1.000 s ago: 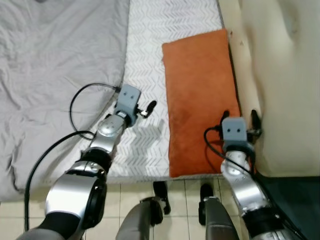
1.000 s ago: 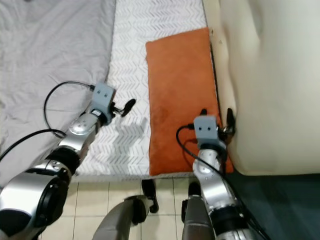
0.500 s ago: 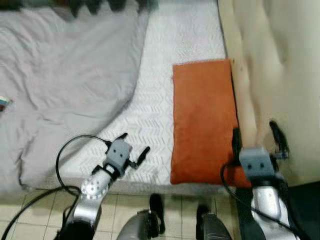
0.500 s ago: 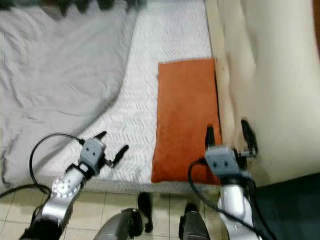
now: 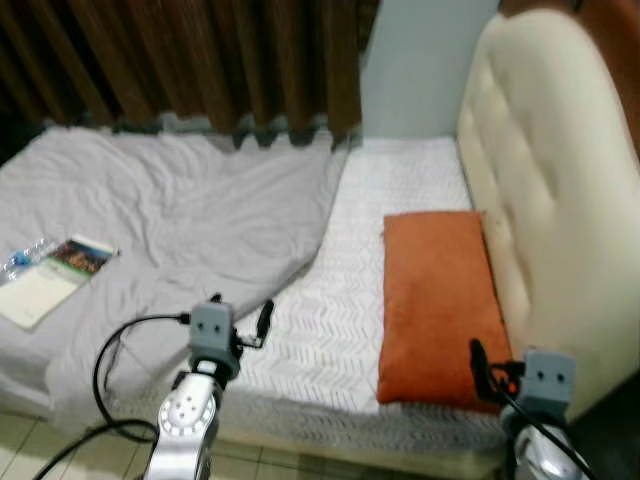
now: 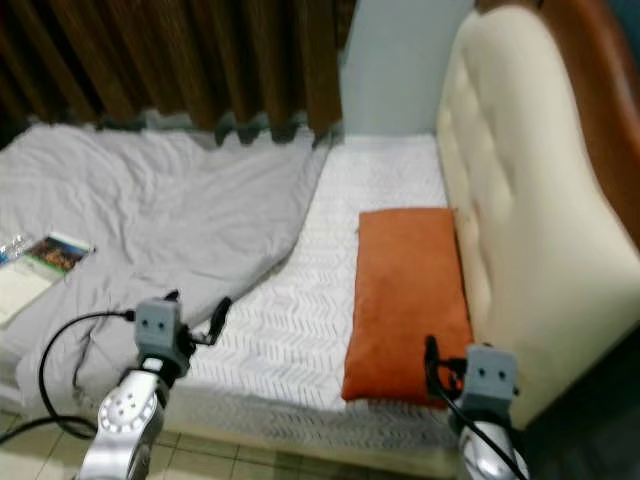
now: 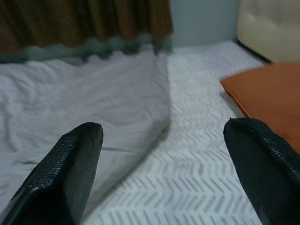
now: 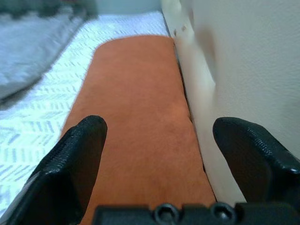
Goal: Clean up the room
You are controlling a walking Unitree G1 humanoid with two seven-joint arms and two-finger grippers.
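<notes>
We look down on a bed (image 5: 400, 190) with a white patterned mattress. An orange pillow (image 5: 438, 300) lies flat on it, along the cream headboard (image 5: 545, 190). A grey blanket (image 5: 170, 230) is rumpled over the other half, with a book (image 5: 55, 275) on it. Our left gripper (image 7: 161, 168) hangs above the near edge of the mattress, fingers wide apart and empty. Our right gripper (image 8: 159, 159) sits over the near end of the pillow — also spread wide, holding nothing.
</notes>
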